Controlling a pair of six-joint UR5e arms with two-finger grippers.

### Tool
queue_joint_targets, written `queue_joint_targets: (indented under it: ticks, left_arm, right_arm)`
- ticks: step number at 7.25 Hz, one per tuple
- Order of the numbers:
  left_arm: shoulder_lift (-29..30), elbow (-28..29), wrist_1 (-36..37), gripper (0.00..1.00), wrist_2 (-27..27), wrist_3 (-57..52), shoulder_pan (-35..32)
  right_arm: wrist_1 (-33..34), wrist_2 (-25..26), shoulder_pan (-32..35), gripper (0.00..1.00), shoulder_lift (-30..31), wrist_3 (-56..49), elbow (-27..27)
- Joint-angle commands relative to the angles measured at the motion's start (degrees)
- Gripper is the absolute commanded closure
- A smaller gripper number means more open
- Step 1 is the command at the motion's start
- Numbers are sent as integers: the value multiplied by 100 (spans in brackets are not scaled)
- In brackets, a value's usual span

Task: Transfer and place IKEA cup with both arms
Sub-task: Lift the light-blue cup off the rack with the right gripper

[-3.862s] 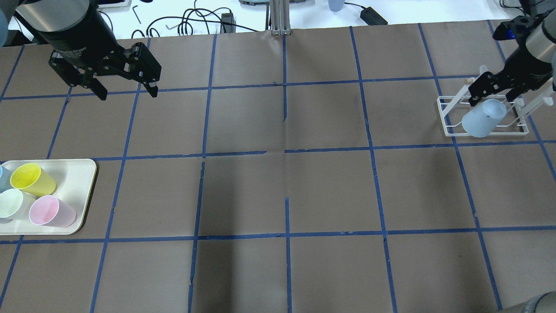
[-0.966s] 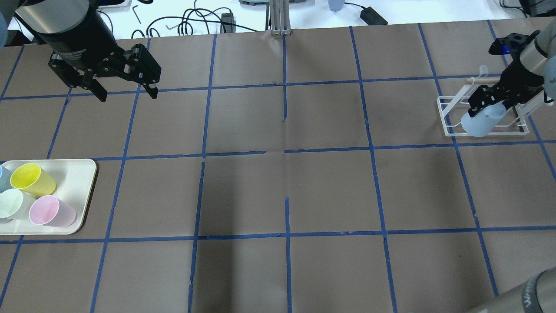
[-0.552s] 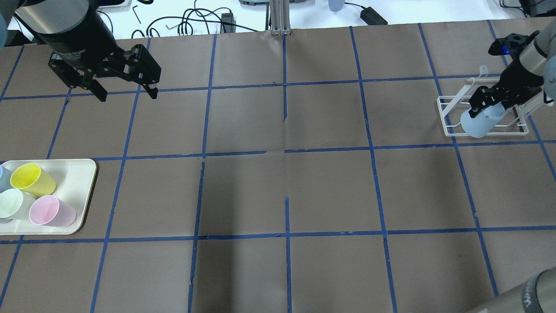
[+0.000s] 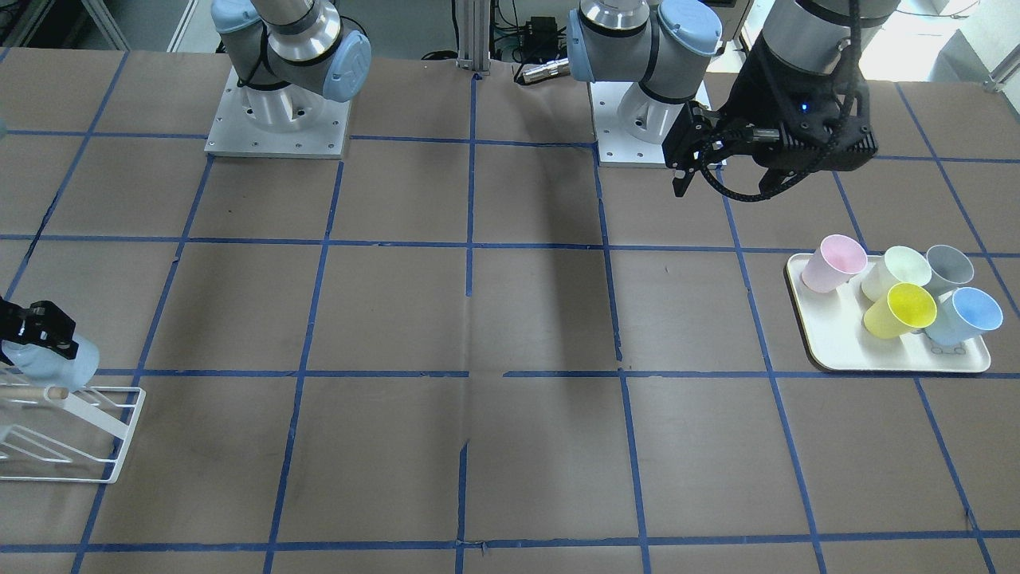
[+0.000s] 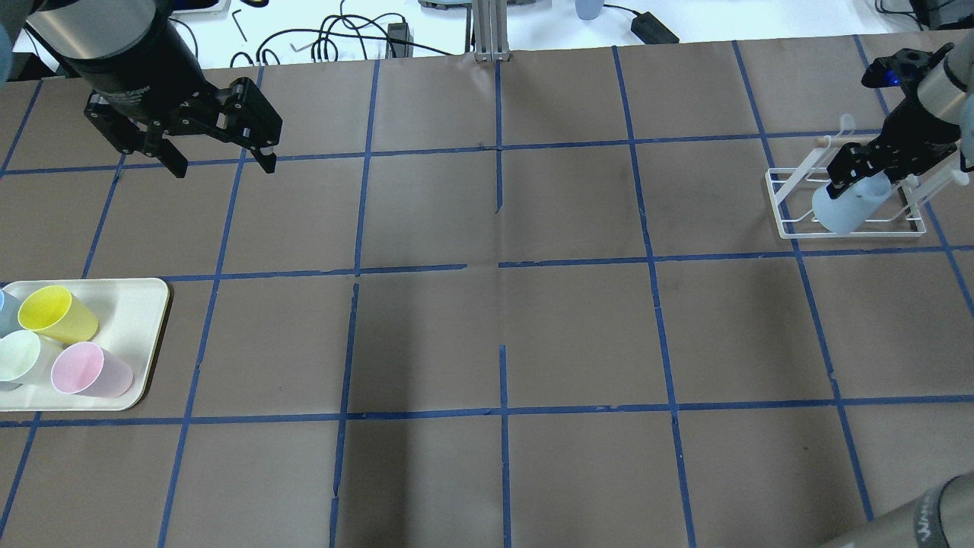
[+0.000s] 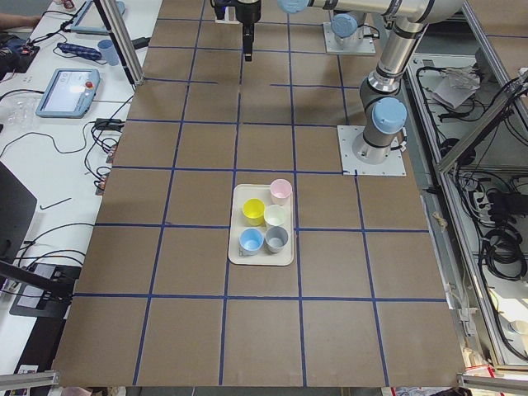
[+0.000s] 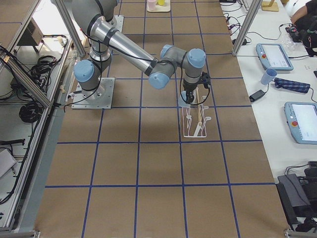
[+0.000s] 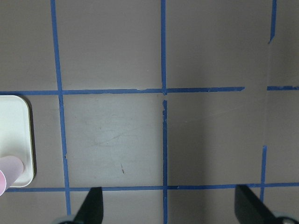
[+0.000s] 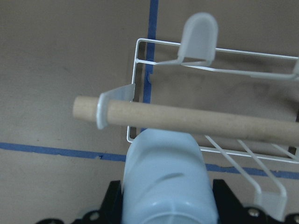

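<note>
Right wrist-mounted, smooth tapered IKEA cup [image 9: 166,172], perhaps touching round wooden dowel [image 9: 187,119]

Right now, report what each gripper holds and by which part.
The right gripper holds the pale blue IKEA cup, clamped across its side walls at the white rack. The left gripper is open and holds nothing.

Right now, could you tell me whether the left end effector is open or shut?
Open: the left end effector holds nothing, its fingers wide apart above the table.
</note>
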State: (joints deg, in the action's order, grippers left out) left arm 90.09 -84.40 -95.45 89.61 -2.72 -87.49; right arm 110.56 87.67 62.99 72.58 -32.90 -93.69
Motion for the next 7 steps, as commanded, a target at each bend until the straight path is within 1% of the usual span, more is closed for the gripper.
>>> queue_joint_targets:
  ticks: [1,3,4,6,7]
  left_arm:
    - [-9,-6,0,0,4,0,3]
    - [-9,3,0,0,-14,-9,3]
    - [0,3,0,0,-14,-9,3]
    - [-9,11,0,0,-23,-18,12]
    - [-52,-23,0,0,-162,-27,21]
  right_arm:
    - [-752,5,21,72,230,3,402]
    - [-1647,5,21,72,545,12,823]
    - [-2165,-187,21,72,669,12,1008]
    - [-3299,-1177,38,72,1020,56,1046]
    - [-3757,-1756,56,72,1178,64,1019]
